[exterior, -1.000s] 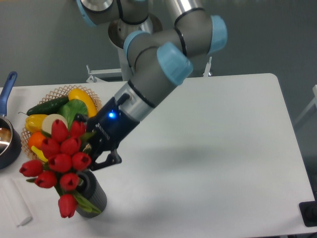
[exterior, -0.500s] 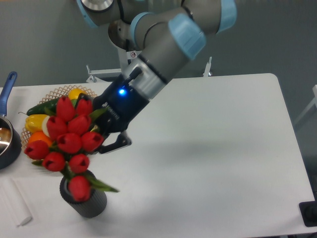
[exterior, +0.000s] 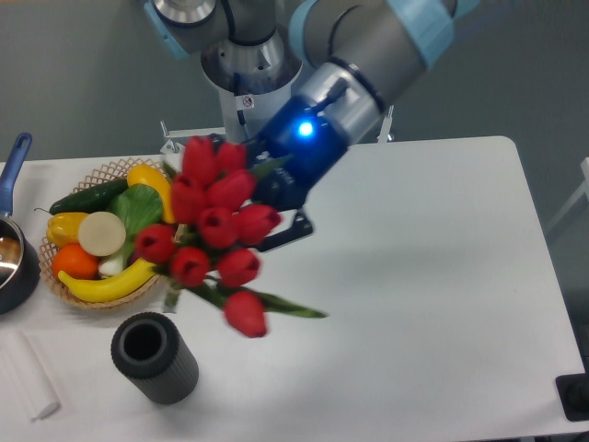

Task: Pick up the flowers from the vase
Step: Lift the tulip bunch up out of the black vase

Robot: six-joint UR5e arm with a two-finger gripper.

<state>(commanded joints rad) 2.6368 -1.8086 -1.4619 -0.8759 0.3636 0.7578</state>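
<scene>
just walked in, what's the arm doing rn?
The UR5e's gripper is holding a bunch of red tulips in the air, clear of the dark ribbed vase, whose mouth is now empty. The flowers hang above the white table, beside the wicker basket of fruit and vegetables. The fingers are mostly hidden behind the blooms, but the bunch hangs from them. A dark pot with a blue handle sits at the left edge.
</scene>
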